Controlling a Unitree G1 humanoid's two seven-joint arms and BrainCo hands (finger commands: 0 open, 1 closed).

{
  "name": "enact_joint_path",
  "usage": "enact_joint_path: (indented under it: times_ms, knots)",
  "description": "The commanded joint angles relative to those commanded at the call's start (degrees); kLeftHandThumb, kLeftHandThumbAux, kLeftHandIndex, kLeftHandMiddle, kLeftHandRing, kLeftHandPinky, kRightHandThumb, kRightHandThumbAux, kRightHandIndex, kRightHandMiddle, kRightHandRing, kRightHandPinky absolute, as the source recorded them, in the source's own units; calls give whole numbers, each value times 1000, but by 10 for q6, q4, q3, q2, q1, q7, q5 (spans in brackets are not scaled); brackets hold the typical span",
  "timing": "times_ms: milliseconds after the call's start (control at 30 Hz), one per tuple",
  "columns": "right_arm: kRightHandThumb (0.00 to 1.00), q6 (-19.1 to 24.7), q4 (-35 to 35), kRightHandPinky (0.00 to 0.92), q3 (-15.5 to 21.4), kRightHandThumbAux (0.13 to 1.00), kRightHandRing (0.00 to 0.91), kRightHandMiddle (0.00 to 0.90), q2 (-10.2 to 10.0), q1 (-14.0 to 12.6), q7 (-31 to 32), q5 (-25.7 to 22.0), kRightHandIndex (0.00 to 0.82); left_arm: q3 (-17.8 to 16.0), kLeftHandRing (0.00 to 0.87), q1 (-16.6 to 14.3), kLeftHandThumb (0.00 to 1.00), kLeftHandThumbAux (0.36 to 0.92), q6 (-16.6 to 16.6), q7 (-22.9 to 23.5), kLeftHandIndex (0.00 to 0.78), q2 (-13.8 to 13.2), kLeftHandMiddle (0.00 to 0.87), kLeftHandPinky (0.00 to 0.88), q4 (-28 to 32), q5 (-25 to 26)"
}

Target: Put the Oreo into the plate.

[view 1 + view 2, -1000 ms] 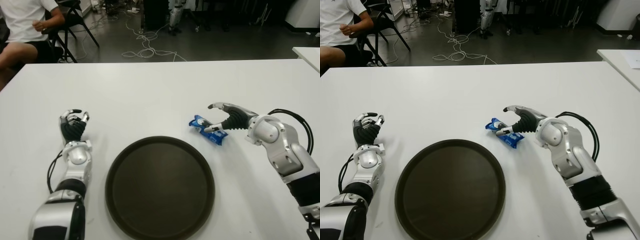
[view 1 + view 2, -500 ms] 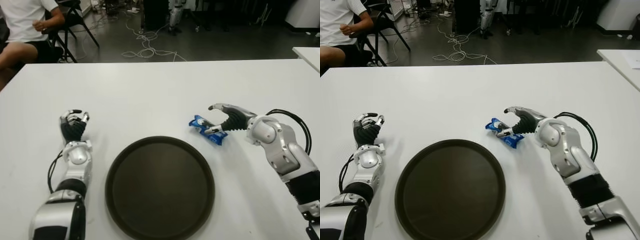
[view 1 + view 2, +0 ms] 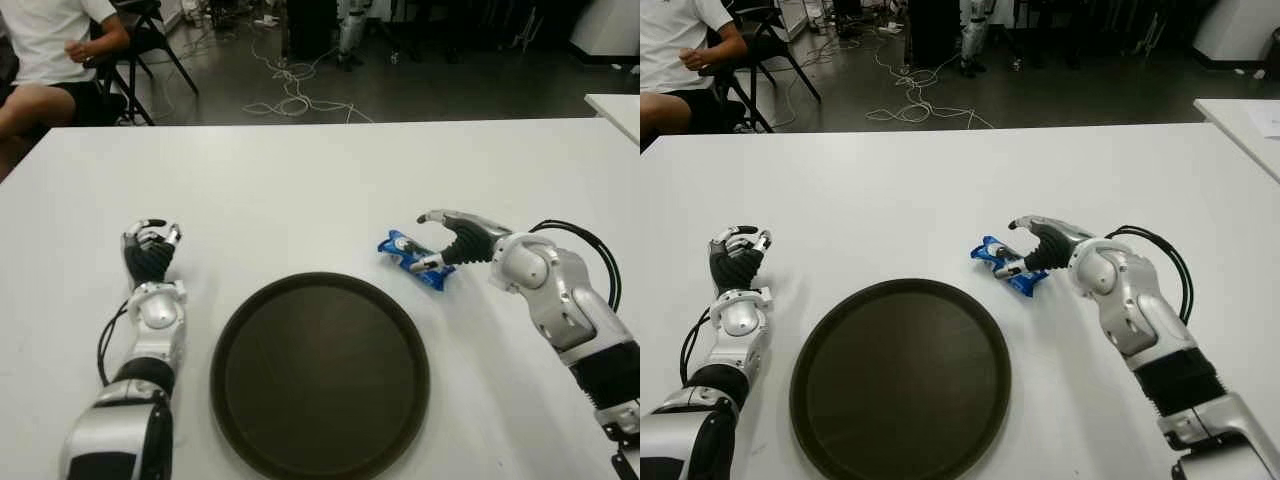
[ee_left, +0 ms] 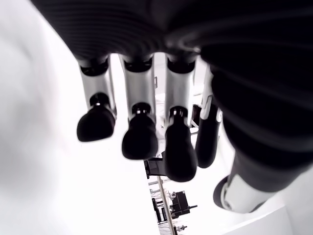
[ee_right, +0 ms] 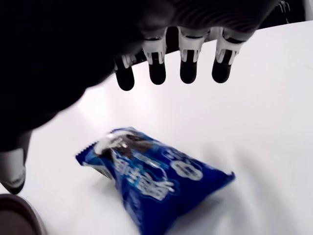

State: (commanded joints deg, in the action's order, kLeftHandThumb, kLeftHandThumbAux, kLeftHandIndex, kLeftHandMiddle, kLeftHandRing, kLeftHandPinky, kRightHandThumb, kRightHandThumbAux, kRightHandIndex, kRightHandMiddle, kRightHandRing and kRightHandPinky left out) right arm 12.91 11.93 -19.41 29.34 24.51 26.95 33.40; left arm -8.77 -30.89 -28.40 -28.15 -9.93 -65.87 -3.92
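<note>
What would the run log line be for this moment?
right hand: open over Oreo pack, not gripped | Oreo pack: on table, outside plate | left hand: curled, idle, left of plate

I count one Oreo pack [image 3: 412,259], one plate [image 3: 320,375], and my two hands [image 3: 440,245] [image 3: 147,250] over one tabletop [image 3: 300,180].

The right hand [image 3: 447,243] now sits slightly closer over the blue Oreo packet [image 3: 412,258] than a second ago, its thumb [image 3: 428,264] drawn nearer the packet's near edge. Its forearm shows a little farther toward the table's far side and turned slightly.
</note>
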Motion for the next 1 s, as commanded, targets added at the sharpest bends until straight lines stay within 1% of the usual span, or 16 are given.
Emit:
enact_joint_path:
  times_ms: [167,567,633,733,1000]
  knots:
    - [0,-12,18,0,1,490,0,0,-2,1,-21,2,0,-1,765,0,702,718,-1,2,435,0,748,782,0,2]
    - [0,-24,51,0,-2,497,0,0,-3,2,-54,8,0,0,767,3,702,719,-8,5,434,-1,751,785,2,0]
    - [0,-23,52,0,-4,502,0,0,-3,1,-57,10,0,-1,768,4,702,719,-9,5,434,0,751,785,2,1]
    - [0,-19,49,0,-6,531,0,0,-3,-2,-58,11,0,-1,766,4,702,719,-11,6,434,0,748,787,2,2]
    - [0,-18,47,0,-9,551,0,0,-3,-10,-61,13,0,-2,764,4,703,718,-15,7,434,3,746,785,3,2]
